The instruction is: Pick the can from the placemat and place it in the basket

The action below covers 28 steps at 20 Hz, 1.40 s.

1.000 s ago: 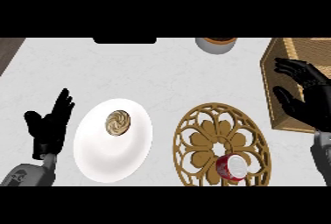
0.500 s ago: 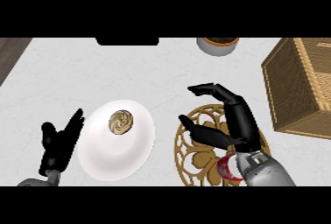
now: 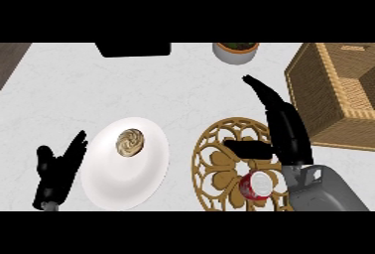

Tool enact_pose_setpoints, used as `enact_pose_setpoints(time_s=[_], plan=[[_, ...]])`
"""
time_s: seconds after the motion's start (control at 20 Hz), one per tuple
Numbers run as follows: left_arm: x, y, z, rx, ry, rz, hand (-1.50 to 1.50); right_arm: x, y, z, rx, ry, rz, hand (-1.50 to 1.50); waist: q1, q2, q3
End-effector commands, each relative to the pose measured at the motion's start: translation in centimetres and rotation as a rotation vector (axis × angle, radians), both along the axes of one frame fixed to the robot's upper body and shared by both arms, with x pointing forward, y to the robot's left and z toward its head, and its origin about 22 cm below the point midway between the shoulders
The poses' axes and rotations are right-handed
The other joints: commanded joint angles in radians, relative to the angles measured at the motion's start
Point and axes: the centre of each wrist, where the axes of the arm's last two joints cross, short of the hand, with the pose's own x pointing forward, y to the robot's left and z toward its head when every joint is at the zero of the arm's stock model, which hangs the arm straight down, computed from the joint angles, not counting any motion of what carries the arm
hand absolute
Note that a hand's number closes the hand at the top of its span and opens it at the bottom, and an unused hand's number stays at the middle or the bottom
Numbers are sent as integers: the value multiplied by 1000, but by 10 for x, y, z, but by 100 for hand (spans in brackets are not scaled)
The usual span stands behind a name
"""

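Since the earlier frame your right hand (image 3: pixel 284 130) has straightened, fingers held together at twelve o'clock of the red cylindrical can (image 3: pixel 257 184) on the golden openwork round placemat (image 3: pixel 219 158), left hand (image 3: pixel 57 168) resting open.

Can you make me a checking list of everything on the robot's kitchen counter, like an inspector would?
Surface: pale marbled counter.
Job's things: red can with silver top on the golden openwork round placemat; woven wicker basket at right.
Clutter: white plate holding a swirled brown pastry; grey plant pot; black object at far edge.
Hands: right hand open above the placemat; left hand open, resting at left.
Cables: nothing seen.
Surroundings: brown floor past the counter's edge at top left.
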Motion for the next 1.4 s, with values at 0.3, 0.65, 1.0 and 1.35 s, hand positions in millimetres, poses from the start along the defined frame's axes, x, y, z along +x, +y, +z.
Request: enact_pose_setpoints(time_s=[0.3, 0.65, 1.0, 1.35], plan=[[-33, -3, -23, -19, 145, 25, 0, -25, -16, 107, -437, 197, -76, -150, -9, 2, -9], [-30, 5, -16, -25, 139, 35, 0, -47, -24, 132, -551, 451, 8, -150, -13, 9, -7], [-30, 3, -18, -24, 126, 37, 0, -66, -39, 164, -561, 499, 6, -150, -2, 16, -8], [-31, -6, -4, -38, 128, -5, 0, -83, -49, 173, -500, 548, -14, -150, 28, 24, -2]])
